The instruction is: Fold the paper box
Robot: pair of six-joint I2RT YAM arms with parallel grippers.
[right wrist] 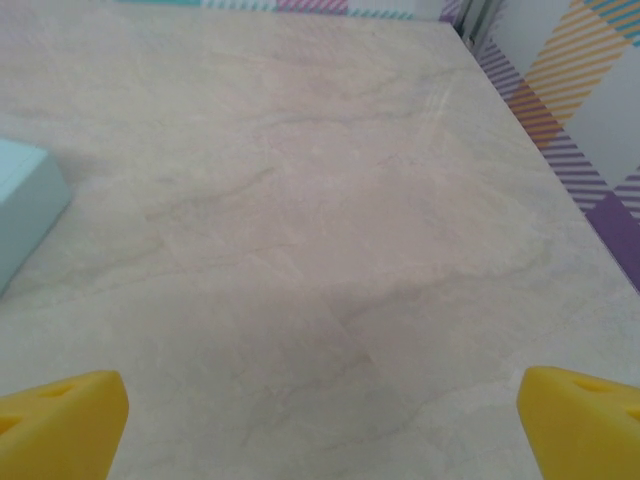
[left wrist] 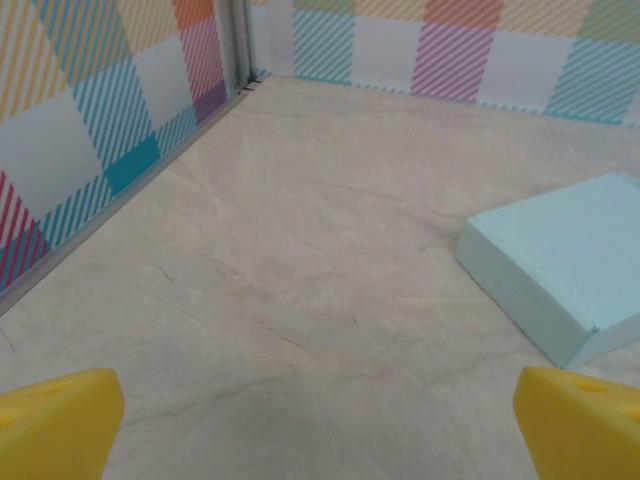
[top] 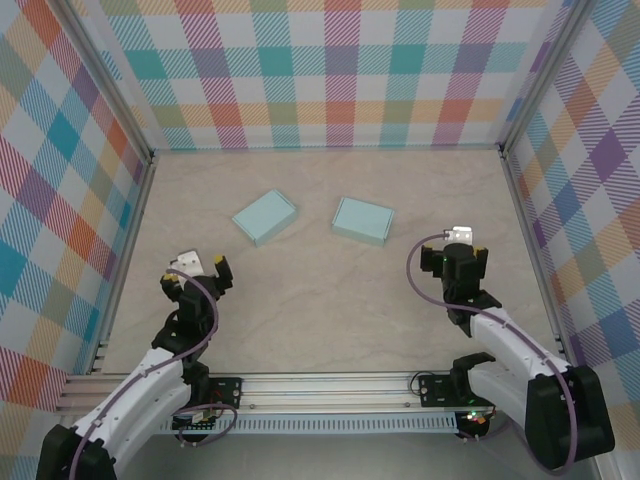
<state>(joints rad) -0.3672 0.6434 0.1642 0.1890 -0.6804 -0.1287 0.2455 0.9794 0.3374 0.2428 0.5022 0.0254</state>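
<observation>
Handling: both boxes look like thin, light card, so they are likely to skid on the smooth desk and to dent or crease under a hard squeeze.
Where to hold: a gentle pinch on a thin edge or corner seems best, with the other pincer pinning the body down.
Left paper box: lies flat on the desk left of centre, turned at an angle, well ahead of the left arm.
Right paper box: lies flat just right of centre, near its neighbour but not touching it.
Left pincer: spread wide and holding nothing, its yellow fingertips well short of the box.
Right pincer: likewise spread and empty, off to the right of the right paper box.
Hard to make out: no flaps, seams or open side can be told on either box. The left wrist view cuts its box off at the frame's right edge, and the right wrist view catches just a corner at the left edge.
</observation>
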